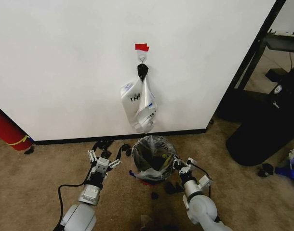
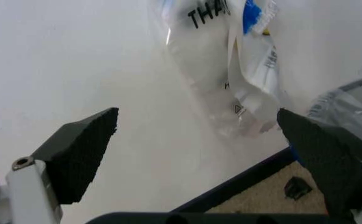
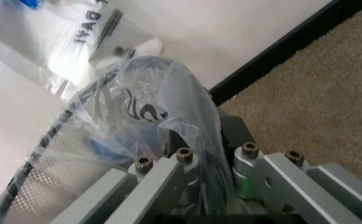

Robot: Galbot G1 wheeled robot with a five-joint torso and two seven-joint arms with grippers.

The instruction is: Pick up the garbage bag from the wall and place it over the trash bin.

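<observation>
We saw crinkly translucent-white plastic garbage bag with blue patches [image 1: 140, 103] hanging on small metal hook [image 1: 142, 58] under red tape strip [image 1: 141, 47], against plain white wall [image 1: 65, 57]. Round black wire-mesh trash bin [image 1: 152, 156] stood below on brown carpet [image 1: 36, 187], clear plastic [image 3: 168, 116] draped over its rim. Left gripper [image 1: 103, 159] spread wide, empty, beside bin. Right gripper [image 1: 178, 166] clenched on that plastic at rim.

An office-like test room: a plain white wall [image 1: 65, 62] with a black baseboard [image 1: 118, 137] meets short tan carpet [image 1: 36, 187]. Ahead of the left pincer [image 1: 104, 160], a strip of red tape [image 1: 141, 47] marks a small metal hook [image 1: 142, 58] on the wall. Off beyond the right pincer [image 1: 181, 166] stands dark equipment [image 1: 267, 120] by a black frame [image 1: 253, 53], with loose black scraps [image 1: 265, 169] on the carpet.
</observation>
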